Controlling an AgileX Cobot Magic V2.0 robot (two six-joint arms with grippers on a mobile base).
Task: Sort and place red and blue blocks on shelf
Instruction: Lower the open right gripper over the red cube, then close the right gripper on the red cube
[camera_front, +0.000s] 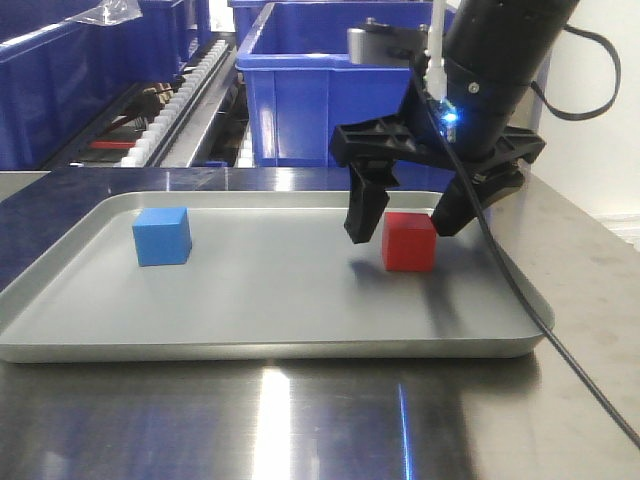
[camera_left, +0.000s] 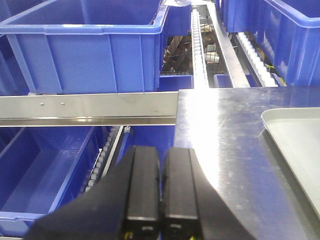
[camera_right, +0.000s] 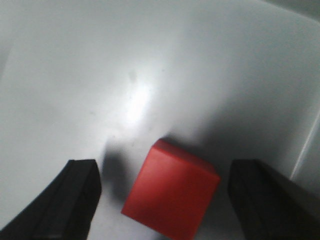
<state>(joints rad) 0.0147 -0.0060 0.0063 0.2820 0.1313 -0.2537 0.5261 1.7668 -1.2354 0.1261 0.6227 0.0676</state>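
The red block (camera_front: 408, 241) rests on the right half of a shallow grey tray (camera_front: 270, 340); the blue block (camera_front: 162, 236) stands on its left half. My right gripper (camera_front: 405, 218) hangs open just over the red block, one finger on each side, neither touching. In the right wrist view the red block (camera_right: 171, 194) lies between the two black fingertips (camera_right: 75, 197) with gaps on both sides. The left gripper (camera_left: 160, 186) is shut and empty, off the tray's left, over the table edge. The shelf (camera_left: 87, 107) shows as a steel rail with white rollers.
Large blue bins (camera_front: 320, 90) stand on the rack behind the tray, and more blue bins (camera_left: 85, 47) fill the tiers in the left wrist view. A black cable (camera_front: 560, 345) trails from the right arm across the steel table (camera_front: 320, 420) at the tray's right corner.
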